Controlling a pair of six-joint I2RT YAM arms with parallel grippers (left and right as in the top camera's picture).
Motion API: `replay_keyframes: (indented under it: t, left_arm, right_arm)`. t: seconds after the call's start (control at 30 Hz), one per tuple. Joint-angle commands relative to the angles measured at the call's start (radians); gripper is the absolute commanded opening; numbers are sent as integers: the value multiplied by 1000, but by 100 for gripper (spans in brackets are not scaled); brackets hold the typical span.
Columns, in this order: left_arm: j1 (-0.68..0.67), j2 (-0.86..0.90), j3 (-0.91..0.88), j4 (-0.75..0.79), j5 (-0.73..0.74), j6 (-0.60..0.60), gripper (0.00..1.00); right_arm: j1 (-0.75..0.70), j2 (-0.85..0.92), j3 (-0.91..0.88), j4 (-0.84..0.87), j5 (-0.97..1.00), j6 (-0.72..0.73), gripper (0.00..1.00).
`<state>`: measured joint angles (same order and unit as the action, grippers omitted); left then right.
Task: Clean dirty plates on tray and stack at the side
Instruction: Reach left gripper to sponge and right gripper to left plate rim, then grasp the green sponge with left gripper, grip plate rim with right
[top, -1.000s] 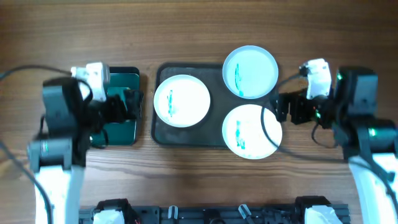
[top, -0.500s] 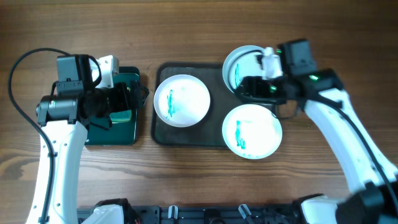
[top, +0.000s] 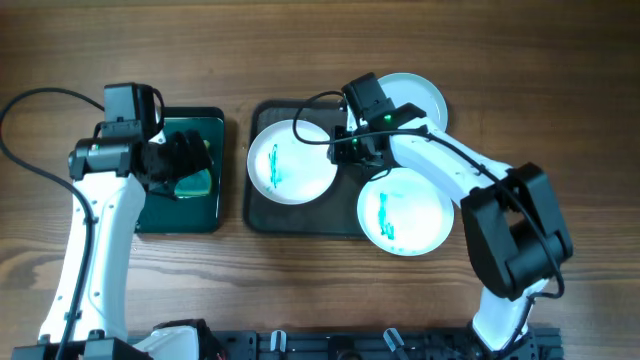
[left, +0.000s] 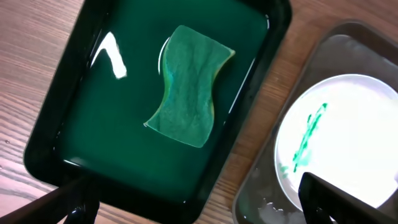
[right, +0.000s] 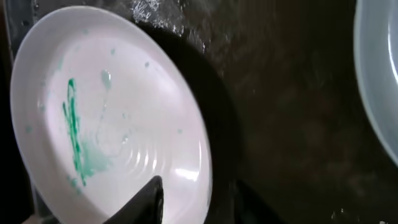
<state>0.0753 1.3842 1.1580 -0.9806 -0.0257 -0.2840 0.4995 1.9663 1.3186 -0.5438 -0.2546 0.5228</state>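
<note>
Plate (right: 112, 112) rim between right gripper (right: 198, 202).

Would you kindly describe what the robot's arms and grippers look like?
Both arms pair white tubular links with black joint housings: the left arm, the right arm. Thin black cables loop off each. The left gripper and right gripper are black; a green light glows by the right wrist.

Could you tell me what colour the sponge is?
Yellow-green sponge, clearest in the left wrist view.
</note>
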Motion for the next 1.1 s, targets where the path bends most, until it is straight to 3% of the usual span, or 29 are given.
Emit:
replay_keyframes:
  t: [0.0,0.13,0.23,0.4,0.47,0.67,0.8,0.9,1.07]
  left_arm:
    - [6,6,19,4,-17,-16,100]
    - [6,6,19,3,-17,-16,100]
    - [6,6,19,4,-17,-16,100]
    - [6,6,19,20,-18,-16,100]
    - [6,6,19,26,-18,-16,100]
    - [23,18,19,31,-63,101,100]
    - [69,134,19,50,-60,137,97]
    - [69,250,19,96,51,228,83]
    - [69,378,19,198,63,278,72]
  right_arm:
    - [18,45,16,19,39,3,33]
    - [32,61,14,23,66,4,27]
    - [32,72,14,19,80,3,17]
    - [32,116,10,20,79,3,12]
    - [32,117,10,20,79,3,4]
    - [32,117,10,20,75,3,4]
    - [31,117,10,19,75,2,4]
    - [31,117,10,19,76,2,4]
    - [31,117,10,20,76,2,4]
